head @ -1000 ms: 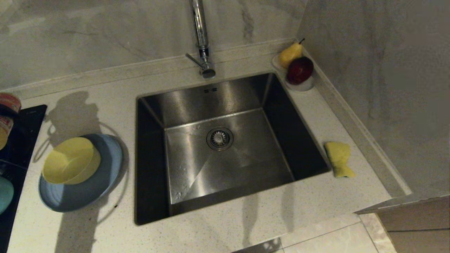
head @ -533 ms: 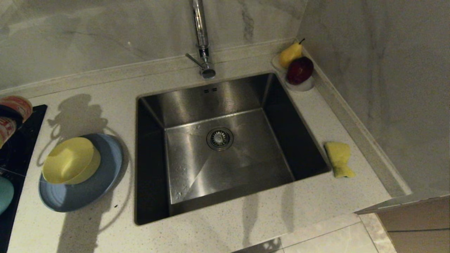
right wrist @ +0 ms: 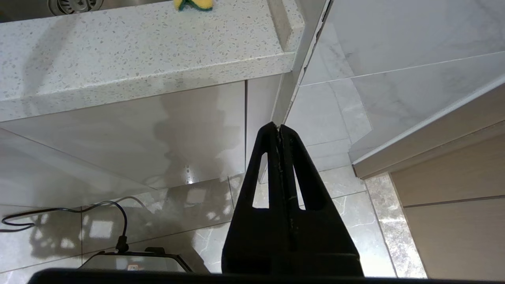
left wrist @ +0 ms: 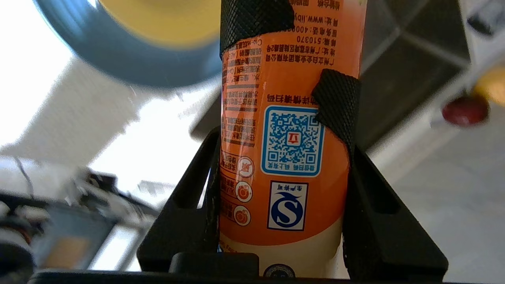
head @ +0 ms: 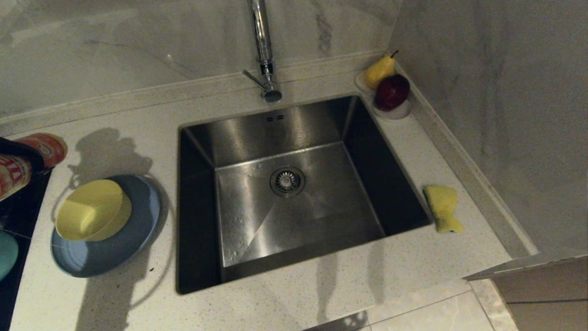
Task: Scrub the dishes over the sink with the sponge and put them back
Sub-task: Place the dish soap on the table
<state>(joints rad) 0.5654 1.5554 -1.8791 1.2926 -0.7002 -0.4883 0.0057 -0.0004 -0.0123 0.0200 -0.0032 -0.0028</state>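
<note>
An orange bottle [left wrist: 284, 130] (QR code, blue "S" mark, "510370") is clamped by the left gripper [left wrist: 286, 79] at the counter's [head: 321, 294] left edge. One yellow bowl [head: 89, 210] sits on one plate [head: 124, 248]; one sponge [head: 443, 207] lies right of the sink [head: 239, 138]. The right gripper [right wrist: 279, 132] is pressed together off the counter's front edge.

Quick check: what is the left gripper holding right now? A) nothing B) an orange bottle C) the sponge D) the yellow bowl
B: the left wrist view shows the left gripper clamped on an orange bottle, while the sponge lies on the counter right of the sink and the yellow bowl sits on the plate.
</note>
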